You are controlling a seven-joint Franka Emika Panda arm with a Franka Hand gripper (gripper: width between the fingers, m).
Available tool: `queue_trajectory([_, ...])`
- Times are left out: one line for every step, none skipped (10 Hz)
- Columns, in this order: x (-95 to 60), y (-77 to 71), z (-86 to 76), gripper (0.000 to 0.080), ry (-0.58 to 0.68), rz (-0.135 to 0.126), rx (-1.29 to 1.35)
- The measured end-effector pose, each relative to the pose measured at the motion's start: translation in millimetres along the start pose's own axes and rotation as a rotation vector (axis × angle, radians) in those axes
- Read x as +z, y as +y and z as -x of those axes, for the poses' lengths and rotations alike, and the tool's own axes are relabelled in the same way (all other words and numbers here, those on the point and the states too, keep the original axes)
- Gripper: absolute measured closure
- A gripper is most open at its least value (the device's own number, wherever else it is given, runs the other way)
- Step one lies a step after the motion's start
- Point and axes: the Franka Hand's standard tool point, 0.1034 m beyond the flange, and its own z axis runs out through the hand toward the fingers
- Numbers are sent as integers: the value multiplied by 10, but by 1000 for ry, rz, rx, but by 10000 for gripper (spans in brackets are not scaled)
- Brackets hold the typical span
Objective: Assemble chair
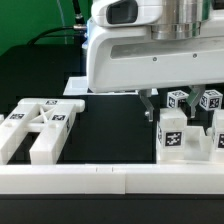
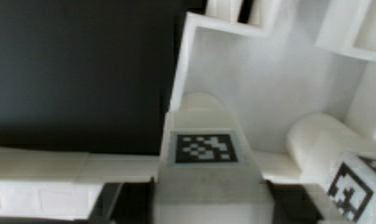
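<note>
Bar leg (image 2: 206, 125) with a square tag sits dead centre in the wrist view. The gripper (image 1: 150, 108) has its fingers pulled in tight around it, so it looks clamped, though the exterior view barely shows the hold. That's over the black table (image 1: 110, 112), toward the exterior view's right. A few more tagged blocks (image 1: 173, 135) stand just beside the gripper on that side. The slotted back frame (image 1: 40, 128) lies flat at the exterior view's left, well apart. A long white rail (image 1: 100, 180) runs along the front.
</note>
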Motion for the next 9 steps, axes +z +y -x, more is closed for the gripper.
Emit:
queue_trajectory([2, -9, -11, 512, 10, -3, 102])
queue_trajectory([2, -17, -3, 511, 9, -3, 144])
queue_trajectory([3, -17, 21, 511, 1, -2, 225])
queue_trajectory([6, -11, 58, 509, -12, 1, 304])
queue_trajectory([0, 16, 96, 505, -27, 13, 414])
queue_trajectory([-4, 35, 101, 501, -25, 23, 454])
queue_trajectory([-9, 60, 111, 501, -27, 32, 479])
queue_trajectory([-9, 66, 111, 501, -27, 33, 476])
queue_trajectory([0, 63, 113, 425, -28, 32, 476])
